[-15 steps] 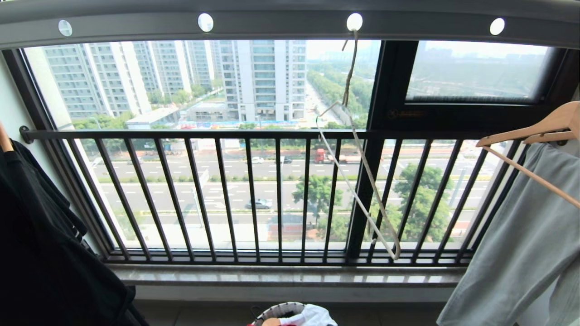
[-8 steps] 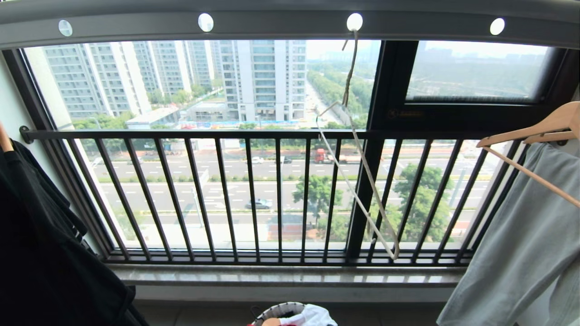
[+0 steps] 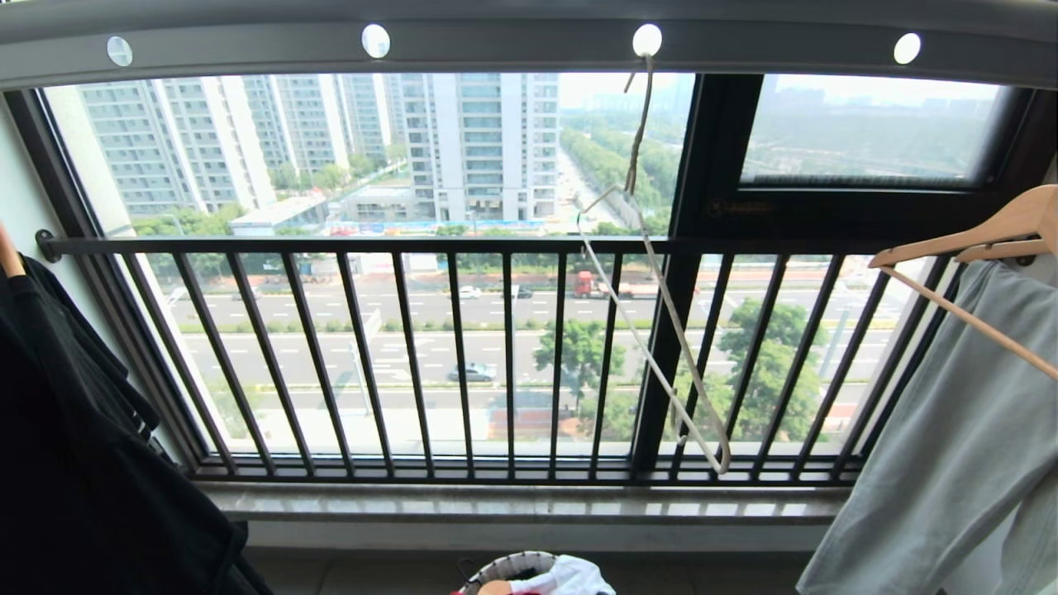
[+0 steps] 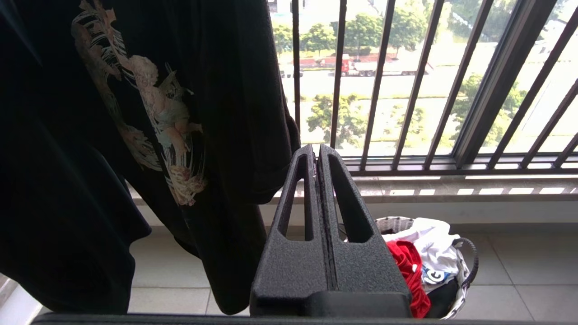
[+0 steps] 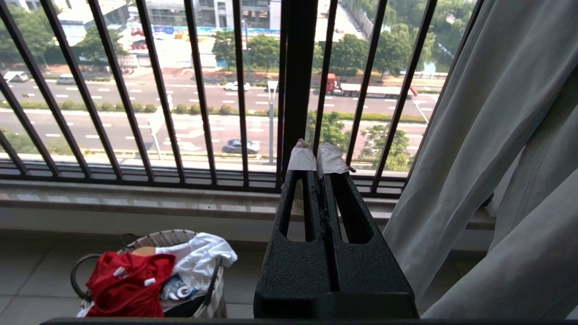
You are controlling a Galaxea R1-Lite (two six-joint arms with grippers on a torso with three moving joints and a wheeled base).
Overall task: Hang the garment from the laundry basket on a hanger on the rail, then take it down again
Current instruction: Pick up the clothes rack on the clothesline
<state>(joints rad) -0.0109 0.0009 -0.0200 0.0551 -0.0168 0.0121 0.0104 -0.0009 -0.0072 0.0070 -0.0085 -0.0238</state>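
Observation:
The red garment (image 4: 406, 266) (image 5: 126, 282) lies crumpled in the laundry basket (image 3: 504, 568) (image 5: 83, 266) on the floor below the window. Only the basket's rim shows at the lower edge of the head view. The thin off-white wire hanger (image 3: 726, 459) dangles empty by a cord from a hole in the grey rail (image 3: 512, 49) overhead. My left gripper (image 4: 316, 149) is shut and empty, held above the basket and to its left. My right gripper (image 5: 318, 155), with taped tips, is also shut and empty, to the basket's right. Neither arm shows in the head view.
A black printed T-shirt (image 3: 83, 463) (image 4: 135, 113) hangs close at the left. A pale grey-green garment (image 3: 950, 446) (image 5: 496, 135) hangs on a wooden hanger (image 3: 975, 240) at the right. The black railing (image 3: 463, 347) and the sill (image 3: 496, 504) stand ahead. White cloth (image 4: 429, 234) shares the basket.

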